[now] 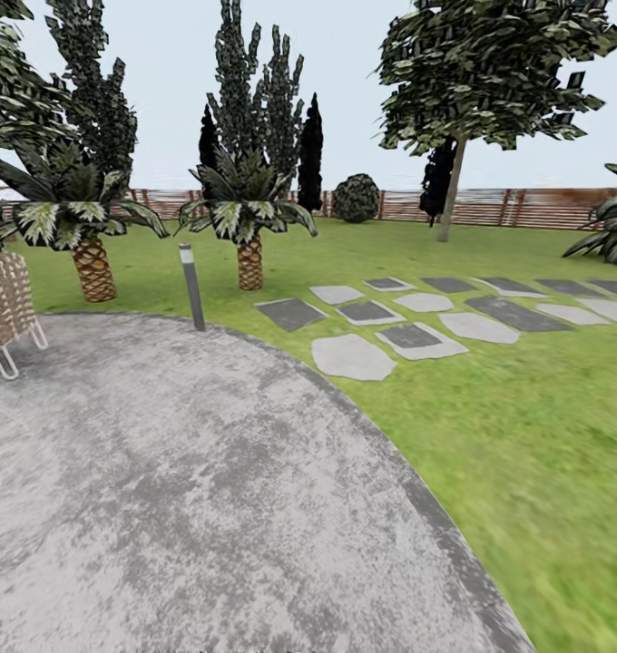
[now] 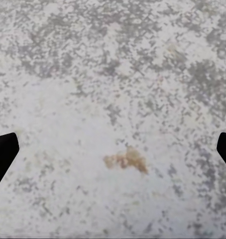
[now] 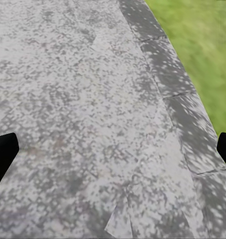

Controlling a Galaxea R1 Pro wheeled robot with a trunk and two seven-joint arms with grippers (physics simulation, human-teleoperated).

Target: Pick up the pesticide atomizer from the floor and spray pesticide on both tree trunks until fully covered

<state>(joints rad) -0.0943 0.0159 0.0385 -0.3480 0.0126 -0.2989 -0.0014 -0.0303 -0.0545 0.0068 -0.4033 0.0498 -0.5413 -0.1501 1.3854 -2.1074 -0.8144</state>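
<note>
The pesticide atomizer is out of view. One tall tree stands at the back right of the lawn, its straight grey-tan trunk (image 1: 451, 192) under a dark leafy crown (image 1: 494, 68). In the left wrist view my left gripper (image 2: 113, 149) is open over speckled grey paving, its black fingertips (image 2: 3, 152) far apart at the picture's edges. Over the patio's curved border next to the grass (image 3: 202, 45), my right gripper (image 3: 113, 149) is open too. Nothing lies between either pair of fingers.
A round grey patio (image 1: 163, 490) lies in front, with lawn (image 1: 526, 435) to its right. Grey stepping stones (image 1: 408, 340) lead right. A short lamp post (image 1: 192, 286), two scaly palms (image 1: 249, 258), a wicker chair (image 1: 7, 304) and a slatted fence (image 1: 526, 207) stand beyond.
</note>
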